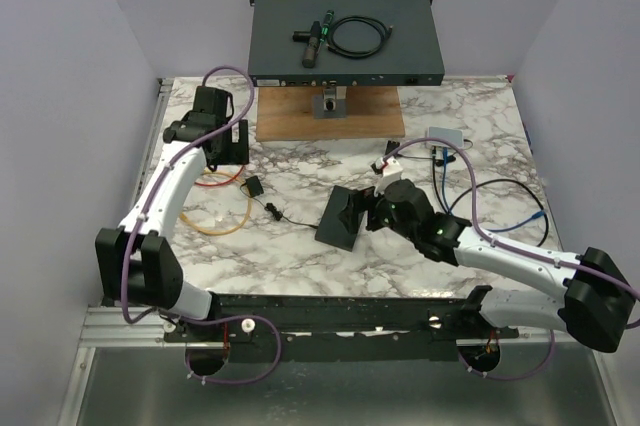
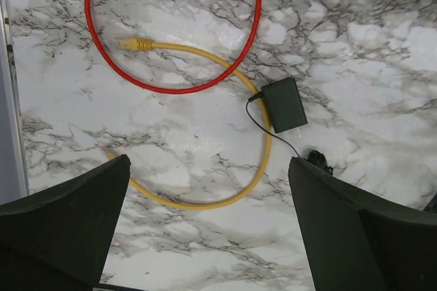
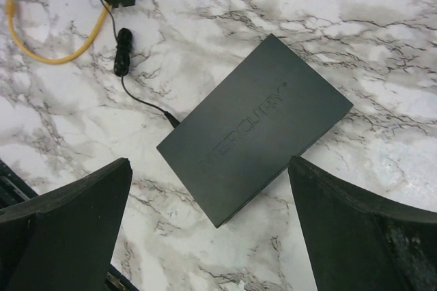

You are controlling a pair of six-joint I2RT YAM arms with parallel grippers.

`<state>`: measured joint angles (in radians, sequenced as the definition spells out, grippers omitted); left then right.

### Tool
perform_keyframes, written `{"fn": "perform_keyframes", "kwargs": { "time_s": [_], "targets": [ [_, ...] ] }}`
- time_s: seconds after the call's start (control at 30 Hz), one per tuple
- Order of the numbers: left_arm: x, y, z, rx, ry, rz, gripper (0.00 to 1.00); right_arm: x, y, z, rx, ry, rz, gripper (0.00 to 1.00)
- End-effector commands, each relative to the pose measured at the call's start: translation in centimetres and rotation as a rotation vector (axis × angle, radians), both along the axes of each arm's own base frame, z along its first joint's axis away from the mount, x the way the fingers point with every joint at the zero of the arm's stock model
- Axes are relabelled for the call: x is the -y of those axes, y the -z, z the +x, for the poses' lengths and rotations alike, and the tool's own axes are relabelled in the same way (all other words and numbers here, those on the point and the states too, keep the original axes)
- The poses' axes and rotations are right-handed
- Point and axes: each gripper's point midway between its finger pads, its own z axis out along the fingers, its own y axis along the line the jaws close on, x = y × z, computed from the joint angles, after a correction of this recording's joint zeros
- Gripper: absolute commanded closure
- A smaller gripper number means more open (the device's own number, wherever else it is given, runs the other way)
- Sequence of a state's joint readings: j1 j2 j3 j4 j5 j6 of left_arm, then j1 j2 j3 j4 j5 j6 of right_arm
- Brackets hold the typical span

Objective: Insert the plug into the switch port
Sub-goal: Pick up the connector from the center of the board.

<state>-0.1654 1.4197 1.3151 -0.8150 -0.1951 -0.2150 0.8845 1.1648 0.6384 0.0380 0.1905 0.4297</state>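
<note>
Both stand wide open and empty: the right gripper (image 3: 208, 188) hangs over the switch (image 3: 256, 130), the left gripper (image 2: 208, 188) over the yellow plug (image 2: 136, 44), off to the switch's left.

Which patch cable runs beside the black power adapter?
The yellow cable: its loop passes the power adapter's edge; the red cable curves farther off, the blue cable lies far right.

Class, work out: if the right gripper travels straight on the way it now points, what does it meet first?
The right gripper would most likely meet the bare marble table, past the black switch box; depth is unclear.
</note>
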Motion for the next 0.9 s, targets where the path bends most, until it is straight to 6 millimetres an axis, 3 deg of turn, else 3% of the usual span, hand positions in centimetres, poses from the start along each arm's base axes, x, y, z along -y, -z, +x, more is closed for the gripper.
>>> {"fn": "perform_keyframes", "kwargs": {
  "time_s": [0.0,0.13,0.37,0.87],
  "targets": [
    [-0.9,2.1,1.2,-0.088,0.105,0.066,0.05,-1.6,-0.5,-0.8,0.001,-0.077,0.064,0.0],
    [-2.0,3.8,2.7,-0.145,0.098,0.09,0.14,-1.8,0.0,-1.0,-0.012,-0.087,0.068,0.0],
    [-3.5,6.9,4.0,-0.202,0.054,0.014,0.22,-2.2,0.4,-1.4,-0.027,-0.113,0.083,0.0],
    [-4.4,13.7,3.3,-0.358,0.02,-0.066,0.32,-2.6,1.4,-1.6,-0.048,-0.134,0.075,0.0]
  ]
}}
